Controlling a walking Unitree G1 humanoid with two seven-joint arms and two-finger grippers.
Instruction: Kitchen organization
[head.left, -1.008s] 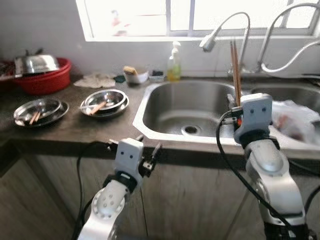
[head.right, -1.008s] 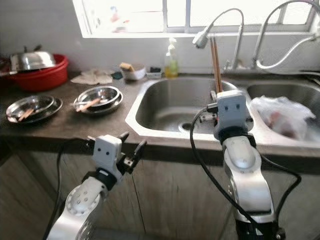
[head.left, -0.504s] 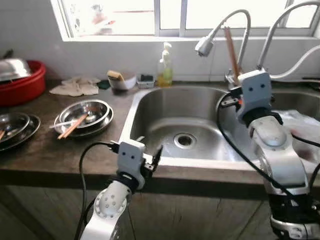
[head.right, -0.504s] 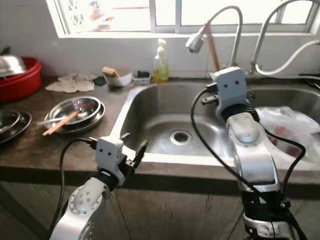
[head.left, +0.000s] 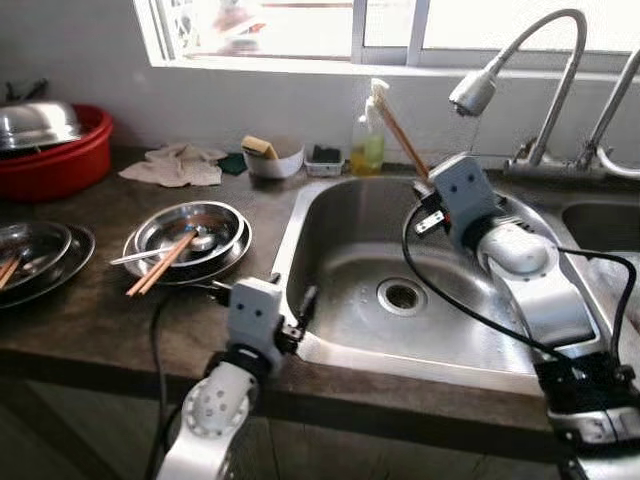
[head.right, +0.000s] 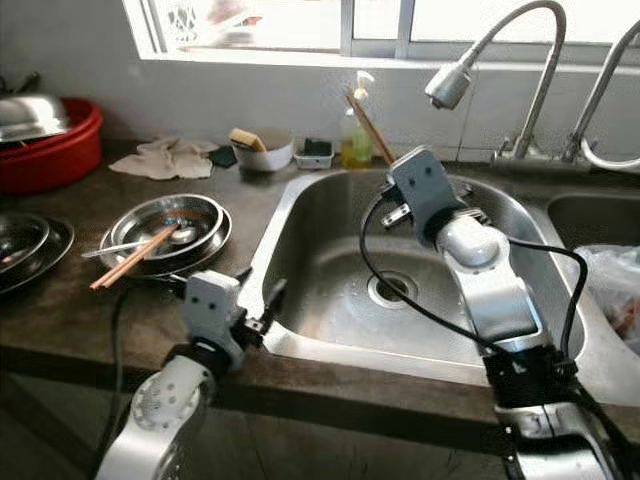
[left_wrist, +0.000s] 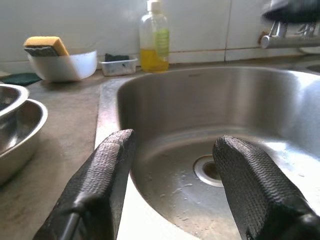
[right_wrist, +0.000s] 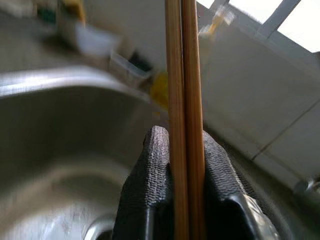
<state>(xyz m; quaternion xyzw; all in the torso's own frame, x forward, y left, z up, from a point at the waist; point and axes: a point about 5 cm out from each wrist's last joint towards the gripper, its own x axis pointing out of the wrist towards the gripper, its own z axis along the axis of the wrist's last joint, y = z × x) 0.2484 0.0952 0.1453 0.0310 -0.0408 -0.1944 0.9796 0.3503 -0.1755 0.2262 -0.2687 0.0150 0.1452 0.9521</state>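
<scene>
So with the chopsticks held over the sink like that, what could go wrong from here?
The right gripper pinches the chopsticks near one end, so they could pivot or slip into the sink. Their raised tips sit near the soap bottle and could knock it.

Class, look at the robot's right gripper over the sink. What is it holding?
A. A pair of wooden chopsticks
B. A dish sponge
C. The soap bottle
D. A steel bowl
A. The right gripper is shut on the wooden chopsticks, whose upper ends rise above the sink.
</scene>
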